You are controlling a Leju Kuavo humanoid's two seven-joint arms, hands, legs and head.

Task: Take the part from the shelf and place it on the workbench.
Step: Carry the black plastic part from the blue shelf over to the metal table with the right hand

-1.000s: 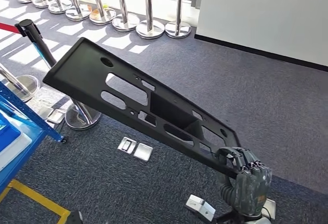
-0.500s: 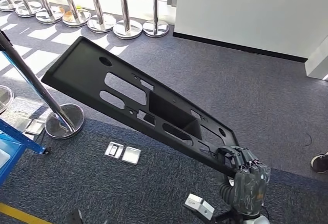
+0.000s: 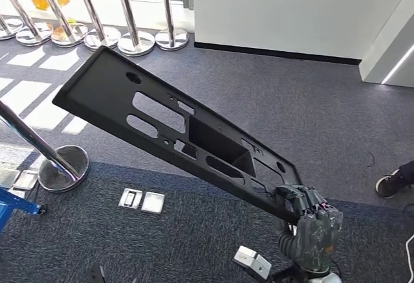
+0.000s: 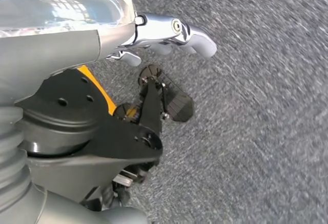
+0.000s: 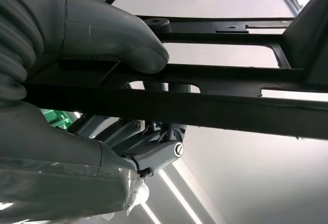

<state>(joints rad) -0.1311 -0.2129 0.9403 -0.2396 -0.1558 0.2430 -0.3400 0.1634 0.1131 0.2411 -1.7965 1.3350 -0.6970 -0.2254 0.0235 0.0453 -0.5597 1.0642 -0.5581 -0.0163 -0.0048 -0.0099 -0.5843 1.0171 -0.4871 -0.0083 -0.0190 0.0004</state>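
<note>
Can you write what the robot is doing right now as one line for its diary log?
right hand: grips end of black part | left hand: holds nothing, hangs over carpet | part: tilted up over floor | workbench: unseen

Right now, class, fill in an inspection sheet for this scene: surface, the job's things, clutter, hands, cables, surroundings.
Surface: grey carpet floor; no workbench seen.
Job's things: long black part with cut-outs, held off the floor, tilted.
Clutter: two metal floor plates; a shoe at the right edge.
Hands: right hand grips the part's near end; left hand holds nothing, over carpet.
Cables: white cord at the lower right.
Surroundings: chrome barrier posts, white wall, blue frame corner.
</note>
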